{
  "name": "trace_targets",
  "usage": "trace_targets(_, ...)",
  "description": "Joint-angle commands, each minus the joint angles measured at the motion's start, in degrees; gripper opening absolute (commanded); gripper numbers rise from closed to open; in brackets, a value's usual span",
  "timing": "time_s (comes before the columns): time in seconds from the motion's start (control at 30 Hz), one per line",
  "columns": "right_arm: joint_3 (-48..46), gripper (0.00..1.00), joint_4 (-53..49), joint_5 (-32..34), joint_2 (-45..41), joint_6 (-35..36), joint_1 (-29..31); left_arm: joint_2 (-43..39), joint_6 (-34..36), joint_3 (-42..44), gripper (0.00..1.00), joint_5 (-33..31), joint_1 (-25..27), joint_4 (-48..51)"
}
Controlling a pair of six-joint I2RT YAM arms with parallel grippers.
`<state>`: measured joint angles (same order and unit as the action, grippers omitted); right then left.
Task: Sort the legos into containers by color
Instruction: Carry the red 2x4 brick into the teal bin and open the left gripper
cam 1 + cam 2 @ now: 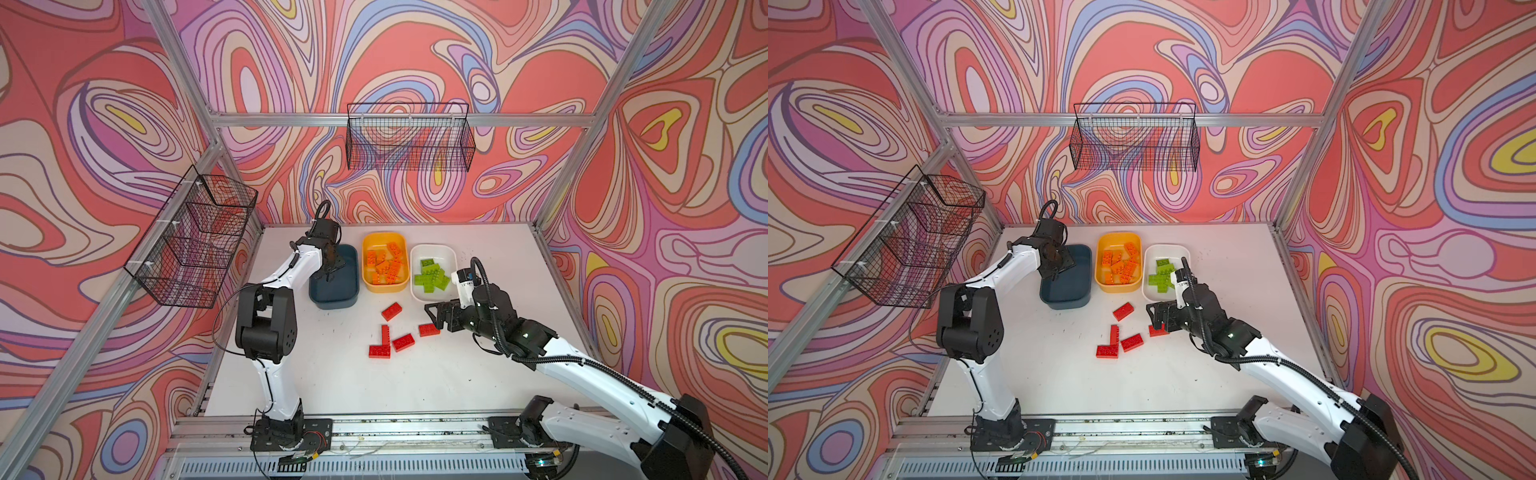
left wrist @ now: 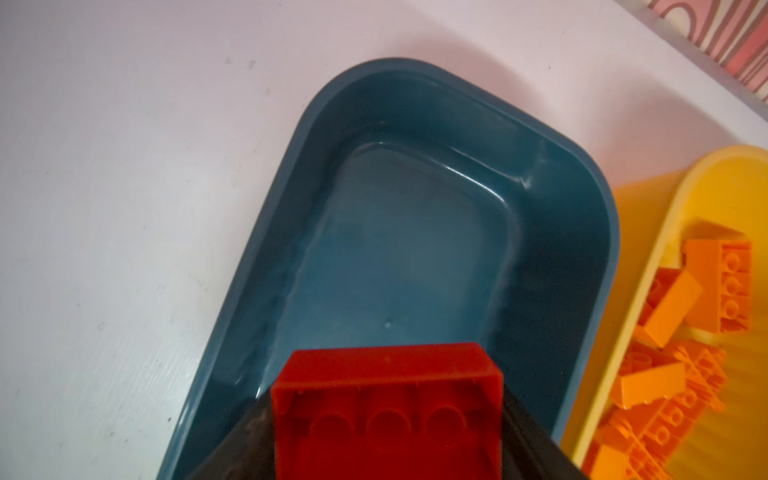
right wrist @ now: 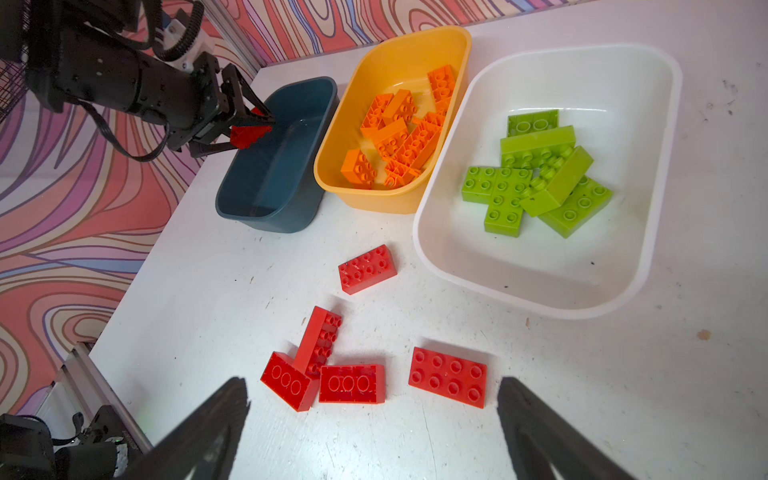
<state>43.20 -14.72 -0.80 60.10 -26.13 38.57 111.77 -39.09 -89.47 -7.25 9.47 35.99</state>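
Note:
My left gripper (image 1: 330, 266) (image 2: 386, 436) is shut on a red lego (image 2: 386, 374) (image 3: 245, 135) and holds it above the dark teal container (image 1: 336, 297) (image 2: 415, 249), which is empty. Several more red legos (image 1: 403, 342) (image 3: 448, 376) lie loose on the table in front of the containers. My right gripper (image 1: 436, 318) (image 3: 372, 388) hangs open just above them with nothing between its fingers. Beside the teal one, the yellow container (image 1: 384, 236) (image 3: 374, 199) holds orange legos (image 1: 384, 264). Right of that, the white container (image 1: 432, 248) (image 3: 540, 291) holds green legos (image 1: 432, 278).
A black wire basket (image 1: 409, 137) hangs on the back wall and another (image 1: 195, 241) on the left frame. The white table (image 1: 374, 382) ends in front at a metal rail where both arm bases are mounted.

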Motion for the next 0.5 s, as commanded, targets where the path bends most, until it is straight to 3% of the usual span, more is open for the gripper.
trace_targets(0.0, 2.37, 0.98, -0.87, 1.58, 0.72, 0.72, 0.02, 1.87, 1.10, -3.11, 0.36, 0.75, -0.60, 2.96)
trace_targets(0.13, 2.79, 0.98, -1.36, 2.13, 0.31, 0.56, 0.06, 3.64, 1.73, -4.55, 0.45, 0.54, -0.94, 2.93)
trace_targets(0.37, 1.65, 0.98, -1.97, 2.97, -0.69, 0.60, 0.03, 4.88, 1.34, -6.47, 0.78, 2.47, -1.00, 4.08)
trace_targets(0.47, 1.45, 0.98, -2.15, 3.18, -1.10, 1.05, 0.08, 3.69, 0.76, -5.44, 0.87, 3.83, -0.95, 3.81)
